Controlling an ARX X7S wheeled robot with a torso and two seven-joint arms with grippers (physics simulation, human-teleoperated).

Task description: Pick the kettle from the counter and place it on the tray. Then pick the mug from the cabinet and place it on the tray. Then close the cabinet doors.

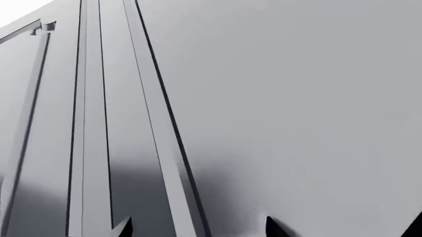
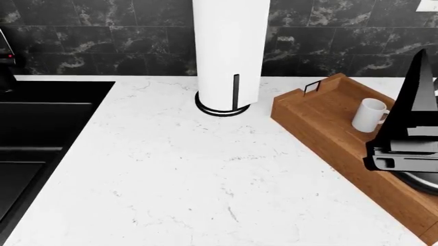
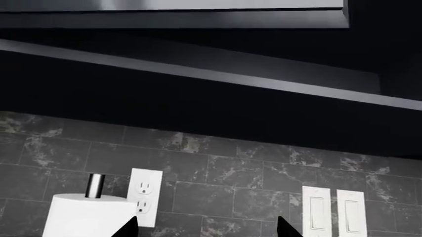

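The brown wood tray (image 2: 321, 118) lies on the white marble counter (image 2: 178, 174) at the right. The small white mug (image 2: 370, 115) stands upright in it. A curved dark-grey edge (image 2: 423, 183) shows in the tray under my right arm (image 2: 409, 128); it looks like the kettle, mostly hidden. My left gripper (image 1: 199, 229) is open and empty, close against a grey panelled cabinet door (image 1: 283, 98). My right gripper (image 3: 207, 229) is open and empty, raised and facing the dark backsplash below the cabinet's underside (image 3: 197, 74).
A tall white paper-towel roll (image 2: 228, 51) stands at the back of the counter, left of the tray; its top shows in the right wrist view (image 3: 89, 215). A black sink (image 2: 41, 133) fills the left. An outlet (image 3: 144, 195) and switches (image 3: 333, 212) are on the wall.
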